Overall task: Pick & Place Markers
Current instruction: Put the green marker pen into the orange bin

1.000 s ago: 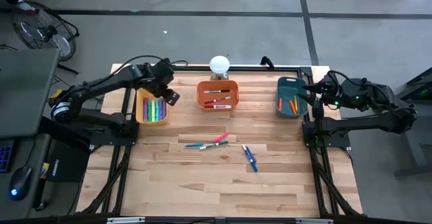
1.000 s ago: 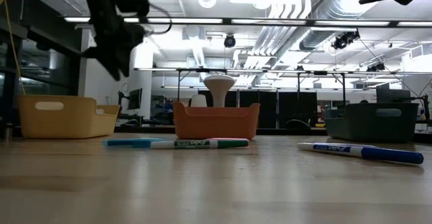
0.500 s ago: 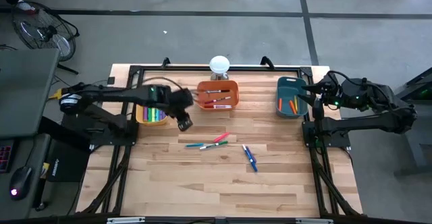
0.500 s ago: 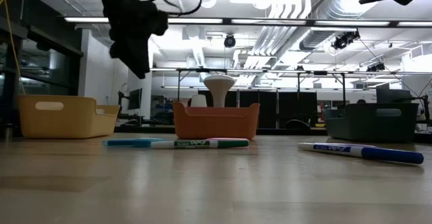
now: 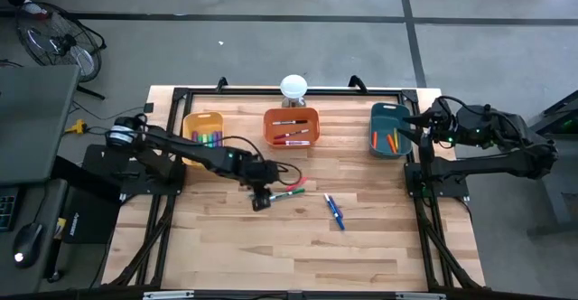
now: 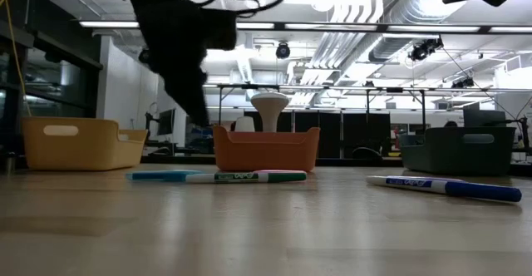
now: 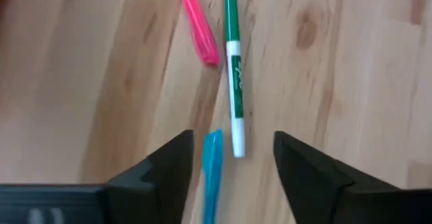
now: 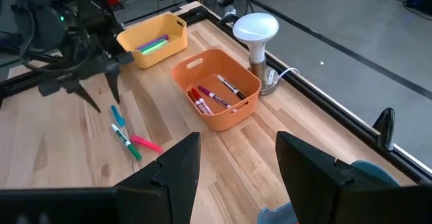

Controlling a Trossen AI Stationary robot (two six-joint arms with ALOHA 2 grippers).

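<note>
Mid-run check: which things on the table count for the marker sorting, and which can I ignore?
Job:
- teal marker, green marker and pink marker, under the open left gripper
- blue markers, loose
- yellow bin, orange bin, teal bin, already holding markers

Ignore:
- white lamp
- right gripper, open, waiting beside the teal bin

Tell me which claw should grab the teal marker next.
Left. The left claw hangs open right above the teal marker, which lies between its fingers in the wrist view. The right claw waits by the teal bin.
</note>
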